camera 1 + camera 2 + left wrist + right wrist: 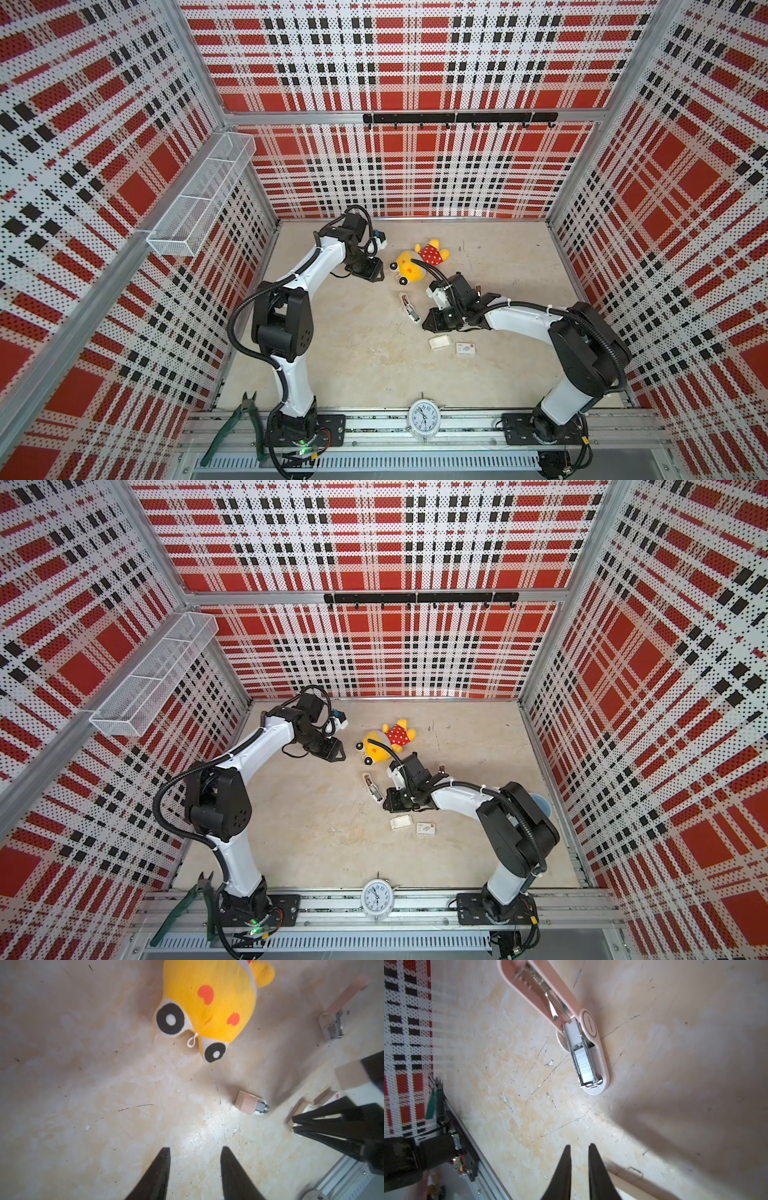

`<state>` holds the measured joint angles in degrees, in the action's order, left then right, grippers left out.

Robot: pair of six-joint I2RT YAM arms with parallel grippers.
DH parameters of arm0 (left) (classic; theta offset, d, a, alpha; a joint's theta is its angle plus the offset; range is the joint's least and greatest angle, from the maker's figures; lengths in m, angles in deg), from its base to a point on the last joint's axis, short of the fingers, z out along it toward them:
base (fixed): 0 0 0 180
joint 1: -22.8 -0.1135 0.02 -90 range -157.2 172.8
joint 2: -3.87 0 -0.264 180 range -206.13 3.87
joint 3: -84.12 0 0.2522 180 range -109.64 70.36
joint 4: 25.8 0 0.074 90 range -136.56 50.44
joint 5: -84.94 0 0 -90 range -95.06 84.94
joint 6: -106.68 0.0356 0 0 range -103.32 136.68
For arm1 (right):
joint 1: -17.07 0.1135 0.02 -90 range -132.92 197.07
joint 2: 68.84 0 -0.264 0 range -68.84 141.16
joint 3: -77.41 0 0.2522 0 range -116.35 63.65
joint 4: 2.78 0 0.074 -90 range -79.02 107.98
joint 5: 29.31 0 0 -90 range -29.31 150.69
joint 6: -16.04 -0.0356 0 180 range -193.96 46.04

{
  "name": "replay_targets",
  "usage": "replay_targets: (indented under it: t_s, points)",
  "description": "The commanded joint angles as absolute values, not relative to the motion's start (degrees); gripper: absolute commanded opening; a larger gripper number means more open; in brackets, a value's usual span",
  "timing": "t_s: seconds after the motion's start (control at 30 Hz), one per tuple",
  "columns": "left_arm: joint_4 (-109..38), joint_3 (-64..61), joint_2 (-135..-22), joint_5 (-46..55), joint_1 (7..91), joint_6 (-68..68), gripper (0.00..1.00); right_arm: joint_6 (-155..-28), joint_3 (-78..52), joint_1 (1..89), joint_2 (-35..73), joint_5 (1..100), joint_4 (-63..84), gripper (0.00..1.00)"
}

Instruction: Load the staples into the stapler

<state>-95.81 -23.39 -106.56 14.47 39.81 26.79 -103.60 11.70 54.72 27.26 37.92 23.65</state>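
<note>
The left arm (318, 266) rises from its base, bends at the elbow and reaches toward the back, its wrist turned down. The left claw (195, 1148) hangs with its jaws parted by a clear gap, holding nothing. The right arm (519, 320) stretches low toward the middle. The right claw (579, 1145) points down, its jaws only a narrow slit apart, empty.
</note>
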Motion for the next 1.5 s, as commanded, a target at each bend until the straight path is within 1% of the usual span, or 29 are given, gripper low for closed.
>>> replay_targets:
  t_s: [0.0,0.1,0.23,0.33,0.47,0.57,0.83,1.2,1.47]
  points:
    - [-93.8,-21.5,-108.1,12.0,42.1,23.5,0.42,-108.3,13.1,54.8,27.7,38.2,17.4,0.18]
    - [-91.7,-20.5,-109.2,12.0,42.8,22.3,0.38,-108.6,12.7,54.7,28.7,39.9,18.1,0.17]
    - [-90.2,-20.3,-110.8,14.4,43.5,21.8,0.36,-108.9,11.1,54.5,31.2,40.6,18.5,0.17]
    - [-89.0,-19.5,-111.6,13.2,44.0,21.5,0.35,-109.1,9.8,54.3,32.7,40.6,17.8,0.17]
    - [-86.0,-17.4,-112.0,11.9,44.0,20.4,0.34,-109.7,9.5,53.4,33.9,39.4,15.8,0.17]
    - [-85.0,-17.3,-112.9,14.3,44.0,19.7,0.34,-109.7,9.0,52.9,34.9,38.5,15.3,0.18]
    - [-80.6,-15.8,-112.2,14.0,44.2,18.7,0.34,-110.1,9.4,51.9,36.4,36.4,12.8,0.18]
    - [-81.3,-15.9,-113.5,19.9,45.5,21.5,0.32,-110.0,8.2,51.0,38.1,34.5,11.9,0.19]
    - [-81.8,-15.2,-112.8,21.7,46.1,23.7,0.32,-108.9,7.2,50.0,39.0,34.3,12.6,0.19]
